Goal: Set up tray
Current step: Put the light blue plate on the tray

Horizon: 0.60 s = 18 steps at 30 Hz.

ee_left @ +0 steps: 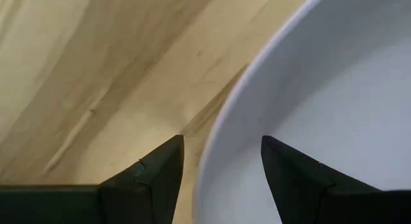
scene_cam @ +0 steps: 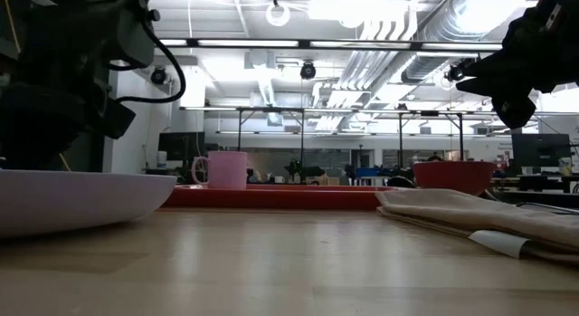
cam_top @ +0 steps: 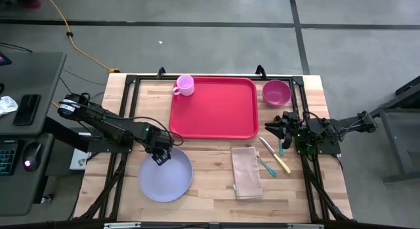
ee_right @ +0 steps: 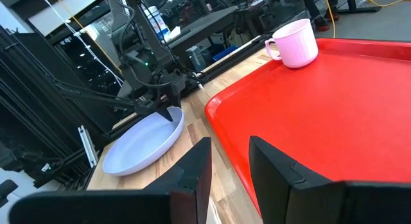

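Straddling plate [ee_left: 321,108] rim, left end effector [ee_left: 221,166] open, ungripped; overhead shows it at the rim.

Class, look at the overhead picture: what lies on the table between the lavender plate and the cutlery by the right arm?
A folded beige napkin lies between the plate and the cutlery, on bare wood; the high view shows it.

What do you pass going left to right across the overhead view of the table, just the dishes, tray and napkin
Lavender plate → pink mug → red tray → folded napkin → purple bowl.
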### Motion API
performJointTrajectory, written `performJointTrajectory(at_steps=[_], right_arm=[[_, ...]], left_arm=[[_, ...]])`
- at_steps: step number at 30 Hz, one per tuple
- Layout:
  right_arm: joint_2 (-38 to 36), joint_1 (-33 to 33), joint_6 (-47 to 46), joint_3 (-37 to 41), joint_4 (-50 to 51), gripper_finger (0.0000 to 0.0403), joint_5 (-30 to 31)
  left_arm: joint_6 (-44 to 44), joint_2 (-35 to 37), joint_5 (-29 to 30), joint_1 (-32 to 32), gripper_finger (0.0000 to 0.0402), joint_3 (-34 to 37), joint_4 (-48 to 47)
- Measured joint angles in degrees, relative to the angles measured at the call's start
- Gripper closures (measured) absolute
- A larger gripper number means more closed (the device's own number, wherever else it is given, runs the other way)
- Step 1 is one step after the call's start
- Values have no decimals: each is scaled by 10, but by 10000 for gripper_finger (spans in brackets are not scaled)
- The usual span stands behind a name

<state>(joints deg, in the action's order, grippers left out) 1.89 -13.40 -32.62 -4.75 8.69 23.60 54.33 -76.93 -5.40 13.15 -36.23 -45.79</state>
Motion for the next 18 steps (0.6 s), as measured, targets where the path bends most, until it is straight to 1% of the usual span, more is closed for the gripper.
performJointTrajectory(at_steps=[8,18], right_arm=[[0,0,0,0,0,320,5],[0,0,0,0,0,320,5]], left_arm=[[-18,0,-1,0,163,0,-9],[-13,0,19,0,164,0,-47]])
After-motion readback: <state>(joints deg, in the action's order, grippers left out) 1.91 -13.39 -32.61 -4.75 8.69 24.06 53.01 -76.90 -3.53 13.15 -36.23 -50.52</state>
